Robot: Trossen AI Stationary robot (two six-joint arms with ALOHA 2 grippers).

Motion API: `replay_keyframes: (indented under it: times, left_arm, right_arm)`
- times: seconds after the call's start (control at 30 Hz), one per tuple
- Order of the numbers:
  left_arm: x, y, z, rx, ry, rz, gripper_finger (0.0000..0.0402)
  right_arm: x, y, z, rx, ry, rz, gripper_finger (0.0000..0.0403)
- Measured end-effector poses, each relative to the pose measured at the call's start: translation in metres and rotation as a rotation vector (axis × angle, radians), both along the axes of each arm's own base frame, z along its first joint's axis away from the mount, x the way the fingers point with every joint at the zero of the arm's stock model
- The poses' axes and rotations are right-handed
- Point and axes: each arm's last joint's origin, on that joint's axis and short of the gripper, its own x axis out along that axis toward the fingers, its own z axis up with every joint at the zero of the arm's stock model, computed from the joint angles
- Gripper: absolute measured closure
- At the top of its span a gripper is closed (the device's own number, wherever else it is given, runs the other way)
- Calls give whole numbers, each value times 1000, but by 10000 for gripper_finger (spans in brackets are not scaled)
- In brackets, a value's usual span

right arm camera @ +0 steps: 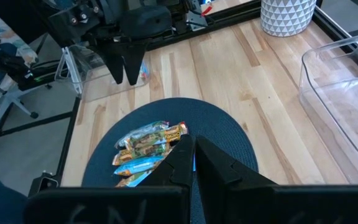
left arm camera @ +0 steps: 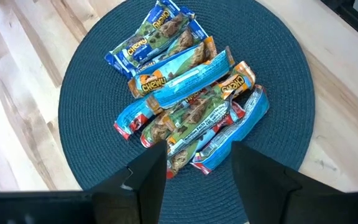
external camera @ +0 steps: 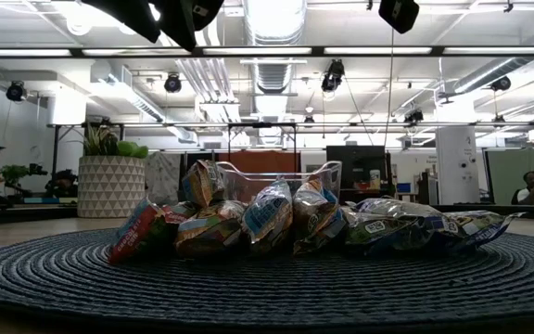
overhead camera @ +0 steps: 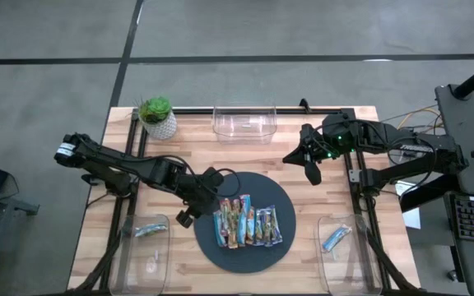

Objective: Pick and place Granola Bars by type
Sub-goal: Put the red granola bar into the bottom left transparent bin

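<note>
Open, empty left gripper (left arm camera: 194,168) hovers well above the table, beside piled granola bars (left arm camera: 188,93). Light, slippery, crinkly wrappers likely favour pinching mid-length. Right gripper (overhead camera: 309,168), closed and empty, waits well apart.

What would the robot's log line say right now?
left gripper: open, above mat edge by bars | right gripper: shut, empty, waiting | side bins: one bar each

You see the granola bars (overhead camera: 246,224) lying flat, side by side and overlapping, on the round mat (overhead camera: 212,255); single bars lie in two side bins.
</note>
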Motion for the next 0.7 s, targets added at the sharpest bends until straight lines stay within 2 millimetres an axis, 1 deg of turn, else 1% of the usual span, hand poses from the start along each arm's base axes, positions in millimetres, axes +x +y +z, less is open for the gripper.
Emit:
replay_keyframes:
  times: [0.33, 0.7]
  left_arm:
    - [1, 3, 0, 20, -6, -17, 241]
    - [2, 13, 1, 31, -12, -1, 241]
  right_arm:
    - [0, 0, 0, 3, 0, -2, 394]
    - [0, 0, 0, 3, 1, -2, 394]
